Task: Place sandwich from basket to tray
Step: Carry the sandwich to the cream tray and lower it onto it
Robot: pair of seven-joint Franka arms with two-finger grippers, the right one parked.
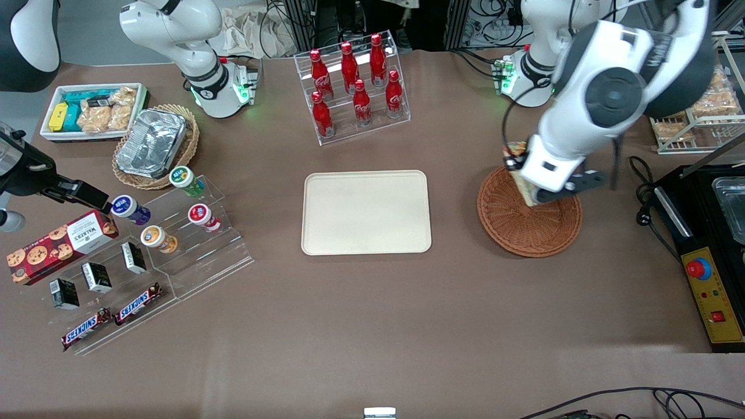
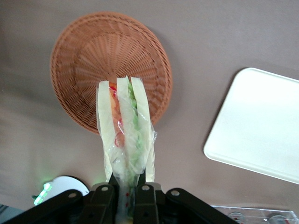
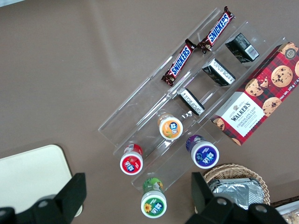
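Brown surface (image 1: 372, 326) w/ lots of stuff: cream tray (image 1: 366, 212) sits mid-surface, bare, nothing on it; reddish-brown basket (image 1: 527, 224) just beside it toward the working arm's end, small gap of surface between the two, nothing lying in that gap. Farther from the front cam than the tray: clear rack of red Coca-Cola bottles (image 1: 355, 87). Toward the parked arm's end: tan wicker basket w/ foil container (image 1: 152, 142), white bin of snack packets (image 1: 93, 110), stepped clear display (image 1: 157, 256) w/ small lidded cups, black boxes, 2 bars reading "SNICKERS" (image 3: 196, 44), plus a red tartan "WALKERS" cookie box (image 1: 61, 244), choc-chip cookies pictured on it. At the working arm's end: black control box w/ red button (image 1: 707, 279) and a wire rack of wrapped snacks (image 1: 707, 110). Left arm reaches out from its base, bent at the elbow, wrist angled down over the basket; gripper (image 2: 126, 189) hangs above the basket's edge farther from the front cam. Fingers (image 2: 145, 191) narrow, clamped on the sandwich (image 2: 125, 128) at its wrapped end. Sandwich is lifted clear of the basket, in clear film, cut edge w/ pale bread, green and orange-red layers showing in the wrist view; basket bowl below it is bare. In the front view the sandwich (image 1: 522, 185) shows tilted, partly hidden by the wrist.
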